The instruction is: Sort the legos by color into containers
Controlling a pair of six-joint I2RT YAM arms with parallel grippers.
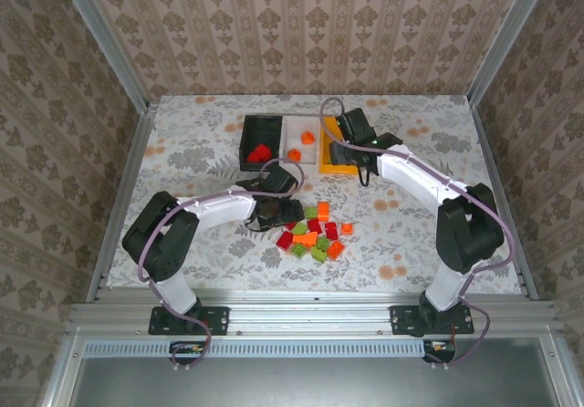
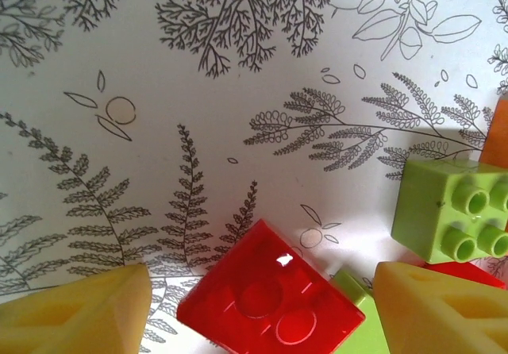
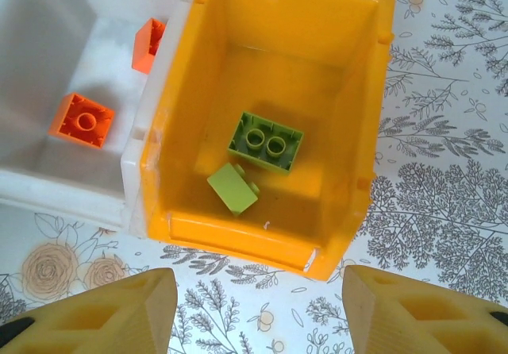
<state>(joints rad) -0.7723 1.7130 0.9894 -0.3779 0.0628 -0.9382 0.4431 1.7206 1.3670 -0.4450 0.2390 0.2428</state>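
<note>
Left fingers (image 2: pixel 75 314) straddle a red brick (image 2: pixel 270 302) on the desk (image 2: pixel 198 132) — right fingers (image 3: pixel 421 310) hang above the yellow-orange bin (image 3: pixel 349 132).

The left pair stands apart, one on each side of the red brick, with a sliver of desk showing between the brick and one finger; a light green brick (image 2: pixel 448 211) sits close by. The right pair is also apart with nothing between, over the bin's near wall, and two light green bricks (image 3: pixel 266 141) lie on that bin's floor. Next to it the white bin (image 3: pixel 48 179) holds two orange bricks (image 3: pixel 82 120), and the black bin (image 1: pixel 248 138) at the row's left end holds red ones (image 1: pixel 260 153). The unsorted pile (image 1: pixel 315 234) of red, orange and green lies mid-desk, near the left fingers.
</note>
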